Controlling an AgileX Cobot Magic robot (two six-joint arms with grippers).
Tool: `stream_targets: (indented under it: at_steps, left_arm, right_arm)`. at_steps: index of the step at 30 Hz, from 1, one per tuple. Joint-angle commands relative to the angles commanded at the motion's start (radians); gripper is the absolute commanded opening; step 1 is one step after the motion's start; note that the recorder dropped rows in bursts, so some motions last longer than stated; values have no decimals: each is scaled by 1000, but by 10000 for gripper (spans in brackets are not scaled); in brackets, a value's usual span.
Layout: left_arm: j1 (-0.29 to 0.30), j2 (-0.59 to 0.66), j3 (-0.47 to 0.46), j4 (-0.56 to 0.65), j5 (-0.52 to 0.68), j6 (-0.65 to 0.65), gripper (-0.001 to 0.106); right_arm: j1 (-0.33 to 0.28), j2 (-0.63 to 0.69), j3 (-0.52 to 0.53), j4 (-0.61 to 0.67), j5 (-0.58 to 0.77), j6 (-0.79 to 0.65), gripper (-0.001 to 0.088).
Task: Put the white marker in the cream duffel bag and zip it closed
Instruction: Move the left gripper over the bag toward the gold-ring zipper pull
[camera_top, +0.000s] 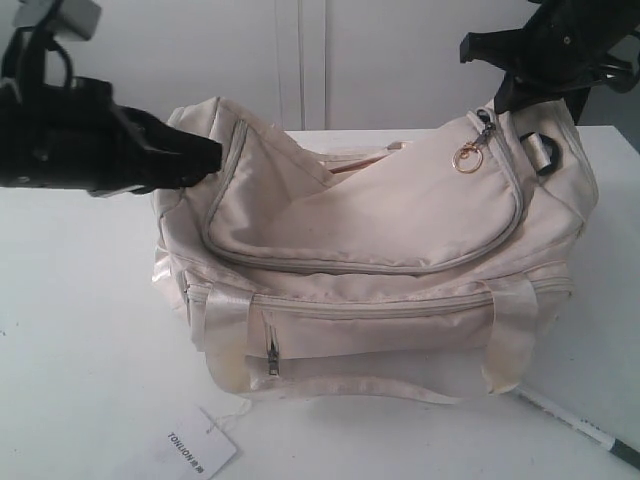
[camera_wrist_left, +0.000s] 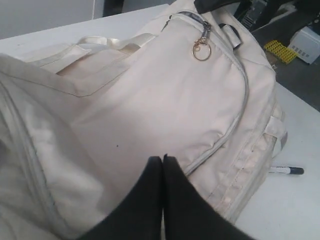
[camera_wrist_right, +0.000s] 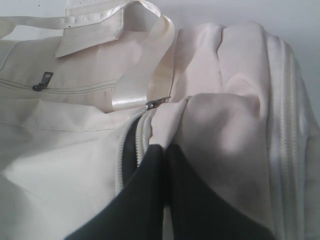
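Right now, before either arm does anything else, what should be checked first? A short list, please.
1. White marker inside the cream duffel bag: not ok. It lies on the table by the bag's front corner, on the right arm's side.
2. Top zipper open enough for the marker: cannot tell. The gold ring pull sits at the right arm's end.
3. Right gripper holding the bag: ok. Shut, fabric bunched at its tips.
4. Left gripper holding the bag: not ok. Shut, tips clear of the fabric.
5. A gripper free for the marker: ok. The left is empty.
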Motion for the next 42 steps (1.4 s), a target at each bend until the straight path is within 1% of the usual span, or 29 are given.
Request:
stream_targets:
  at_steps: [4,9,14,17,20,24,32,34,37,39,41,42]
  left_arm:
    - [-67,96,-84,0,-12,0,0]
    - [-112,200,-191,-5,-21,0,0]
    - [-132,310,-283,-5,-11,0,0]
    - [-132,367,-348,-5,10,3,0]
    - [-132,418,-403,-3,41,65,0]
    - [-142,471,-455,-3,35,134,0]
    - [-195,572,-531,-15,14,369,0]
    - [-200,594,-544,-54,11,396,0]
    - [-201,630,-577,-149,13,431,0]
    - [-201,650,-600,-195,22,474,0]
    - [-201,669,-624,-225,53,532,0]
    - [-201,687,-646,-257,87,596,1]
  right_arm:
    - [0,0,0,0,0,0,0]
    - [0,0,0,0,-2,0,0]
    - [0,0,0,2,-11,0,0]
    - [0,0,0,2,-11,0,0]
    - [0,0,0,2,-11,0,0]
    - [0,0,0,2,-11,0,0]
    - [0,0,0,4,-2,0,0]
    - [0,0,0,4,0,0,0]
    - [0,0,0,4,2,0,0]
    - [0,0,0,4,6,0,0]
    - [0,0,0,4,8,0,0]
    - [0,0,0,4,8,0,0]
